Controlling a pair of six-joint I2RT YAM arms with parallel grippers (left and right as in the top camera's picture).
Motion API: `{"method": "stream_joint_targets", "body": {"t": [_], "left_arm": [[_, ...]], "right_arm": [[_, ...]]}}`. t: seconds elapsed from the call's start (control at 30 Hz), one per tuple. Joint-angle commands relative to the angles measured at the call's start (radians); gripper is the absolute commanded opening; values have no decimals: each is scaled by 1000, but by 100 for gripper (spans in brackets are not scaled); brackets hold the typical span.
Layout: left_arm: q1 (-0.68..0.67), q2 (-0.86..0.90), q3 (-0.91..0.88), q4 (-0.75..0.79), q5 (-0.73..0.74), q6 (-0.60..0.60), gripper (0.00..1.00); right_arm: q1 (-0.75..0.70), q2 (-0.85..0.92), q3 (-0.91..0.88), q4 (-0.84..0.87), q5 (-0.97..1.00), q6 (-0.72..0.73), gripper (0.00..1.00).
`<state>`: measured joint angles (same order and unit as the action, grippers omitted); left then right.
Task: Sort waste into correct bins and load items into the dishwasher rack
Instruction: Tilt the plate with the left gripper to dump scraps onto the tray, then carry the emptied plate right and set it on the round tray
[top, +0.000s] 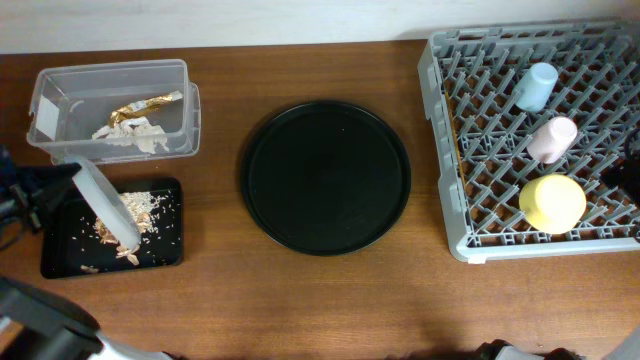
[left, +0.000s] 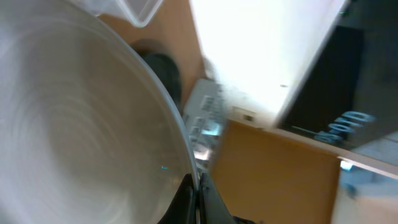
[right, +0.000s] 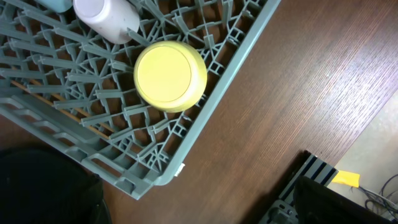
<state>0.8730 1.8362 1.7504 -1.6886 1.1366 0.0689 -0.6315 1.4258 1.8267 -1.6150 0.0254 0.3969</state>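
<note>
Above wooden table (top: 300, 300), left tool (left: 196, 194) holds grey plate (top: 108, 205) tilted over black tray (top: 60, 262).

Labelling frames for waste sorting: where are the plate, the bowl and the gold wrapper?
plate (top: 107, 204): overhead view, middle of its tilted face.
bowl (right: 170, 76): right wrist view, centre of its upturned base.
wrapper (top: 146, 106): overhead view, middle of the gold strip.

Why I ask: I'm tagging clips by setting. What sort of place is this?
Likely a tabletop dish-clearing test station rather than a kitchen: a grey dishwasher rack on a wooden table, a clear tub holding waste, and a shallow black tray of food scraps.
</note>
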Motion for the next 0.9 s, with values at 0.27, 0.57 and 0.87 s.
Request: {"method": "stream_joint_targets", "body": {"t": [0.27,0.57,0.87], "left_arm": [[-588,-321,1,103,-486,-319,1],[-1176,-280,0,425,-912,-606,1],[-1463,-49,0,655,-1228,-683,1]], "right_arm": [[-4,-9,-5,3,12,12,98],[-4,-9,-5,3,12,12,98],[-4,-9,-5,3,12,12,98]]}}
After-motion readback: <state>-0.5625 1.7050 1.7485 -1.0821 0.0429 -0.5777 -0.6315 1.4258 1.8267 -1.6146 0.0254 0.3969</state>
